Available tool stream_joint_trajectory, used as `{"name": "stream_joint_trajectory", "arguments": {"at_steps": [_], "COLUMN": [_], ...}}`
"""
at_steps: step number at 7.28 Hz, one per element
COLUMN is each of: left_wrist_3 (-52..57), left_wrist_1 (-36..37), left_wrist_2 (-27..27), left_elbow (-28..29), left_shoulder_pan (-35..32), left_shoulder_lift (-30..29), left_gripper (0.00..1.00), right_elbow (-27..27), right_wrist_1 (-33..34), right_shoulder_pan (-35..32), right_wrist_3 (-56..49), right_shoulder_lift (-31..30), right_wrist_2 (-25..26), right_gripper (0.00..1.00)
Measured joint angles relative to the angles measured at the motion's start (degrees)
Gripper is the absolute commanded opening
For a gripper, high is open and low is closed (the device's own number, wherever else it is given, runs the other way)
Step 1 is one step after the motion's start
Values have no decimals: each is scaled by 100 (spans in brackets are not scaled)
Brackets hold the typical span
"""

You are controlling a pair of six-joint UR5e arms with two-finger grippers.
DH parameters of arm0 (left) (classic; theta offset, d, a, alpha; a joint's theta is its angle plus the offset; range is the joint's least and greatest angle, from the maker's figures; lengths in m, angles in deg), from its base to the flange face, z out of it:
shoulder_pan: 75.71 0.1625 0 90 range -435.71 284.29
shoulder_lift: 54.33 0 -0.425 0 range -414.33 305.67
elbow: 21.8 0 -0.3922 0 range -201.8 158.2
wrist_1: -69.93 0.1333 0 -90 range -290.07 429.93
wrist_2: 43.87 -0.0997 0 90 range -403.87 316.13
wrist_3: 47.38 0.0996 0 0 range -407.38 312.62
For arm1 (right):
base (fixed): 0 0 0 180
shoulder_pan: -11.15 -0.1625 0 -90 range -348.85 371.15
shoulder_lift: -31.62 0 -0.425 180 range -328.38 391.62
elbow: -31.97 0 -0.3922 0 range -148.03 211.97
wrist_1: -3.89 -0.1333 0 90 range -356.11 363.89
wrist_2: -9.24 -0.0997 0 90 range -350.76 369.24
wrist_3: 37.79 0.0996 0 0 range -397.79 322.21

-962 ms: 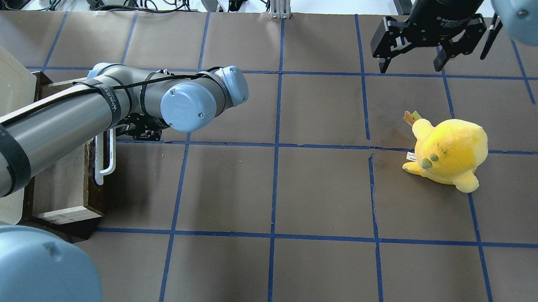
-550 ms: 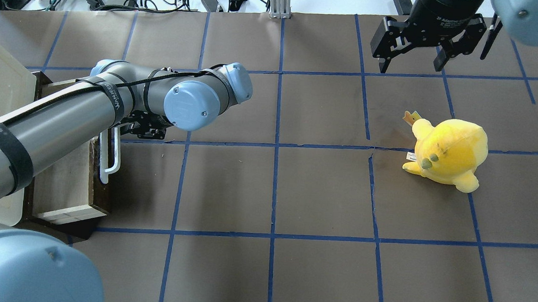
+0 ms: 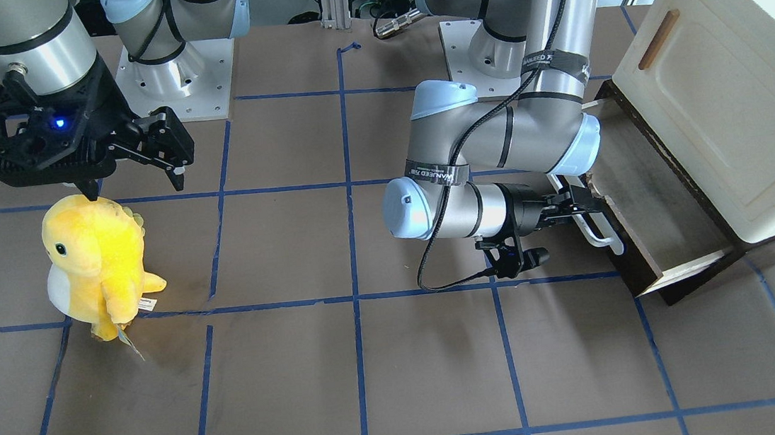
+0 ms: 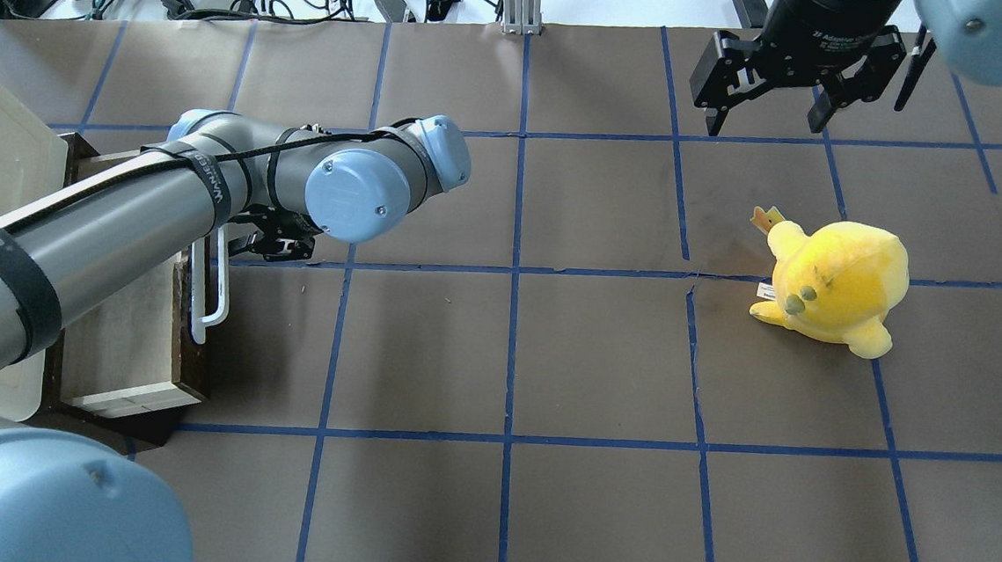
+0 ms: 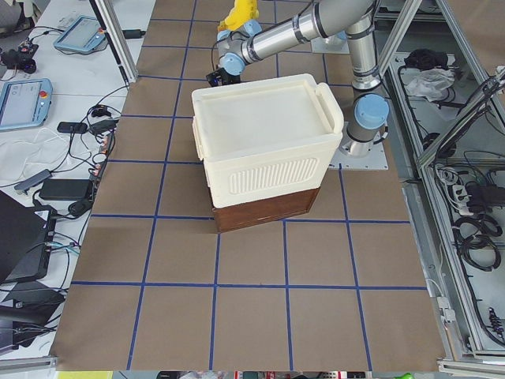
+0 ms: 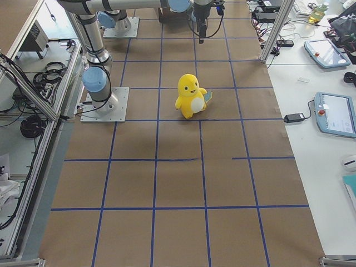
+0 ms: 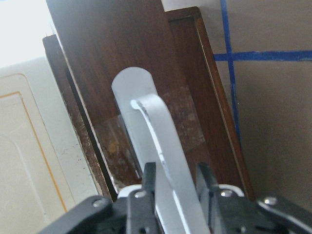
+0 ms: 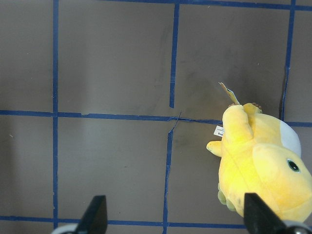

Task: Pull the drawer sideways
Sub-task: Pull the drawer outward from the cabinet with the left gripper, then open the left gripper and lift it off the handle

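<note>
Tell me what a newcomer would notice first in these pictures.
A bright yellow plush toy stands alone on the table's right side, with the open right gripper hanging near it. At the left end, the left gripper opens around the white handle of a dark drawer drawn partly out from under a cream cabinet.

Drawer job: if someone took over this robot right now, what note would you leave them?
Left gripper: jaws opening around the white handle.
Right gripper: jaws open, empty, hanging near the yellow toy.
Drawer: partly out from under the white cabinet, nothing visible inside.
Done: grip, pull.
Left: probably finish letting go, then back away.
</note>
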Motion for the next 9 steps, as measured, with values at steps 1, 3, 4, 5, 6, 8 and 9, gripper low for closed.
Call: {"name": "stream_joint_trajectory", "arguments": {"at_steps": [1,3,4,5,6,8,9], "left_wrist_3": [4,15,61,194,390,683,881], "left_wrist_1": [1,2,10,81,199,354,387], "left_wrist_2": [-8,-17,-18,-4,90,1053,1640], "left_elbow": [-9,-6,11,53,145,633,933], "left_shoulder_pan": [0,0,0,0,-2,-25,-16], "left_shoulder_lift": [3,9,16,41,115,361,542], "left_gripper": [100,100,100,100,100,100,100], "right_elbow": [0,0,0,0,0,0,0], "right_wrist_1": [0,0,0,0,0,0,0], "right_shoulder_pan": [0,0,0,0,0,0,0], "right_wrist_3": [0,0,0,0,0,0,-1], "right_shoulder_lift": [0,0,0,0,0,0,-1], "right_wrist_2": [0,0,0,0,0,0,0], "right_gripper": [100,100,100,100,100,100,100]}}
